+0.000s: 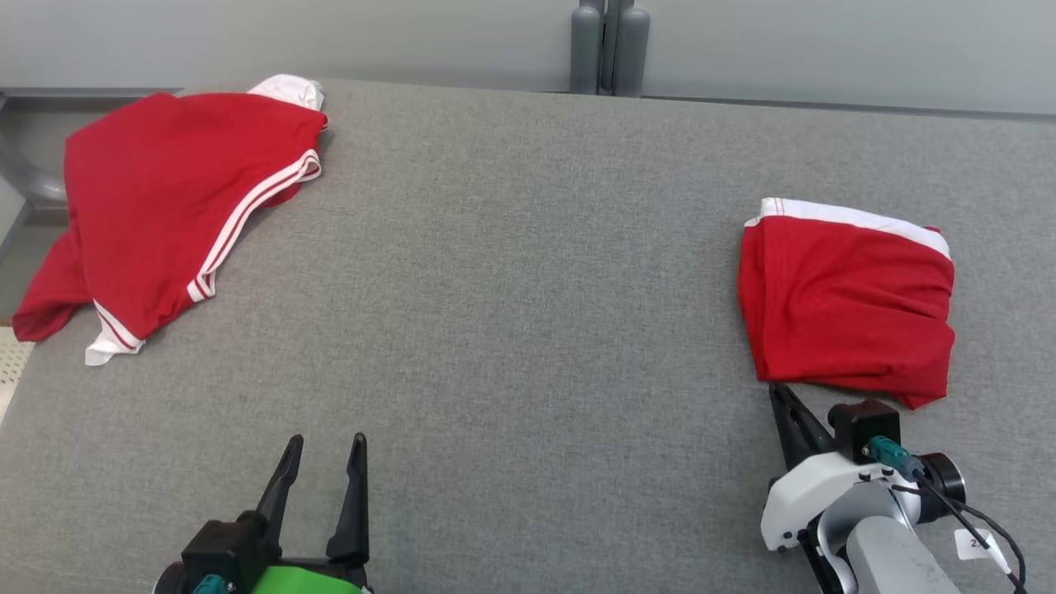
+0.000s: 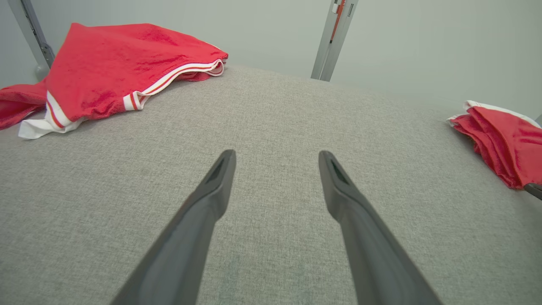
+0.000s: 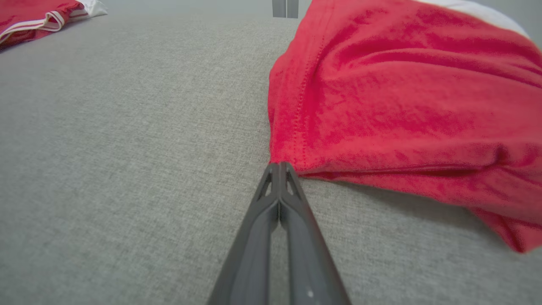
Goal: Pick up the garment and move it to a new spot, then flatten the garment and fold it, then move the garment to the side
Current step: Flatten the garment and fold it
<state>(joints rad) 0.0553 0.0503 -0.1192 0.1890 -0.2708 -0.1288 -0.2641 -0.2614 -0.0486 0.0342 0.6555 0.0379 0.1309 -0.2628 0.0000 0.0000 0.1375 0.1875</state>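
Observation:
A red garment (image 1: 850, 305) with a white band lies folded into a rough square at the right of the grey table (image 1: 528, 289). It also appears at the right edge of the left wrist view (image 2: 504, 144) and large in the right wrist view (image 3: 402, 97). My right gripper (image 1: 775, 389) is shut, its tips (image 3: 279, 164) resting on the table right at the folded garment's near-left corner, with no cloth seen between the fingers. My left gripper (image 1: 326, 445) stands open over bare table at the lower left, nothing between its fingers (image 2: 275, 156).
A second red garment (image 1: 165, 206) with white stripes lies spread loosely at the far left corner (image 2: 118, 67), partly hanging over the table's left edge (image 1: 16, 363). Grey posts (image 1: 609, 45) stand behind the table's back edge.

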